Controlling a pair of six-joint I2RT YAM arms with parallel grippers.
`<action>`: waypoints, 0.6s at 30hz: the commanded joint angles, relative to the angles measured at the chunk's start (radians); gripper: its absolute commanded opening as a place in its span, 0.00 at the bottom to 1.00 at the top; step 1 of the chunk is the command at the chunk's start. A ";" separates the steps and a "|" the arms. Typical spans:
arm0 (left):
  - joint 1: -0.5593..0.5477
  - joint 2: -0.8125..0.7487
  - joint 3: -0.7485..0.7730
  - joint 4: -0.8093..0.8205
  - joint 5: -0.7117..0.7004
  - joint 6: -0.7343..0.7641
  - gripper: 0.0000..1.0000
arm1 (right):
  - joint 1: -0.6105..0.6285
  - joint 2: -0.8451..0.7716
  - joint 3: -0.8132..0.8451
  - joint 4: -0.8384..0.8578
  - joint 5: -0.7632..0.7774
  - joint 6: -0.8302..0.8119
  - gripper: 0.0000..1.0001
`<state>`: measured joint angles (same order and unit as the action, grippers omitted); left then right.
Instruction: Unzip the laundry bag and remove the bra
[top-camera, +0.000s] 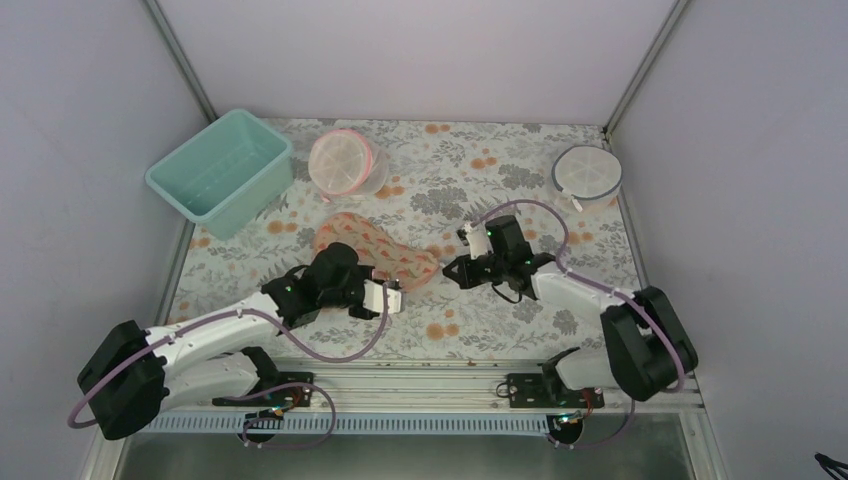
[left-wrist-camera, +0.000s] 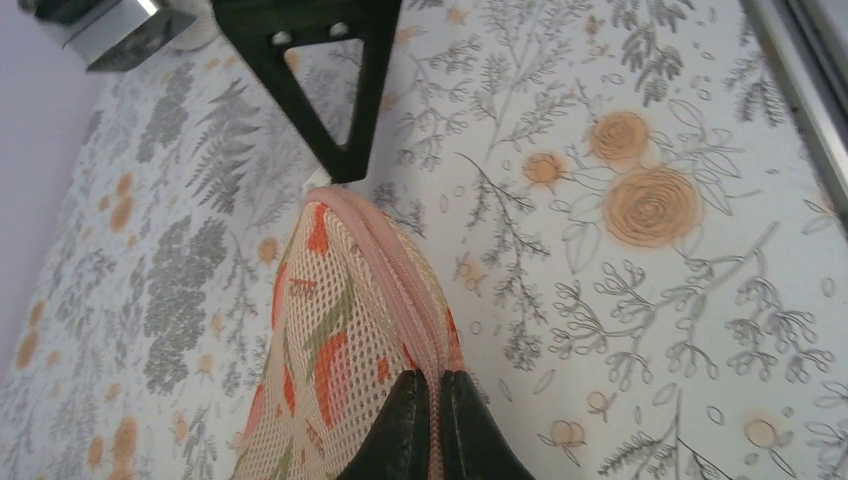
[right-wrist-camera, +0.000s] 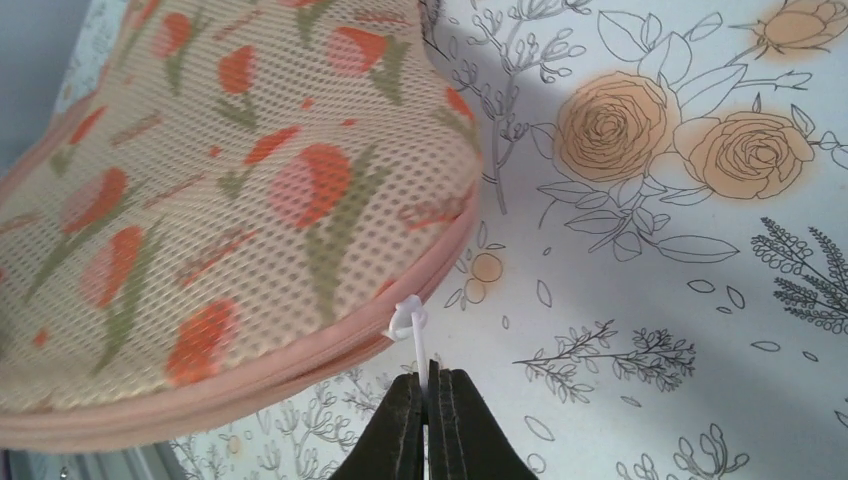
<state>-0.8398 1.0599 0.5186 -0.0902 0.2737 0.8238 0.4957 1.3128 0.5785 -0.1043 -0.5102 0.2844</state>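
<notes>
Our left end effector (left-wrist-camera: 432, 425) pinches the pink zip edge (left-wrist-camera: 385, 240) of the laundry bag (top-camera: 375, 250), which lies mid-table (top-camera: 500, 180). Our right end effector (right-wrist-camera: 428, 410) is clamped on its white zip pull (right-wrist-camera: 408, 320).

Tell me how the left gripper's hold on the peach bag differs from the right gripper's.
The left gripper pinches the pink zip edge of the laundry bag itself; the right gripper pinches only the white pull tab hanging off that edge. In the top view the left gripper sits at the bag's near side, the right gripper off its right end. Both are shut.
</notes>
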 joint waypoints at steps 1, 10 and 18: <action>-0.005 -0.029 -0.002 -0.092 0.090 0.071 0.02 | -0.028 0.070 0.062 -0.014 0.069 -0.031 0.04; 0.008 -0.077 0.027 -0.146 0.180 0.067 0.02 | -0.059 0.154 0.077 -0.016 -0.030 -0.041 0.04; 0.105 -0.114 0.007 -0.231 0.273 0.073 0.02 | -0.034 0.099 -0.008 0.052 -0.128 -0.029 0.04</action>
<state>-0.7742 0.9817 0.5297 -0.2493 0.4473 0.8722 0.4622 1.4395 0.6308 -0.1146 -0.5991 0.2543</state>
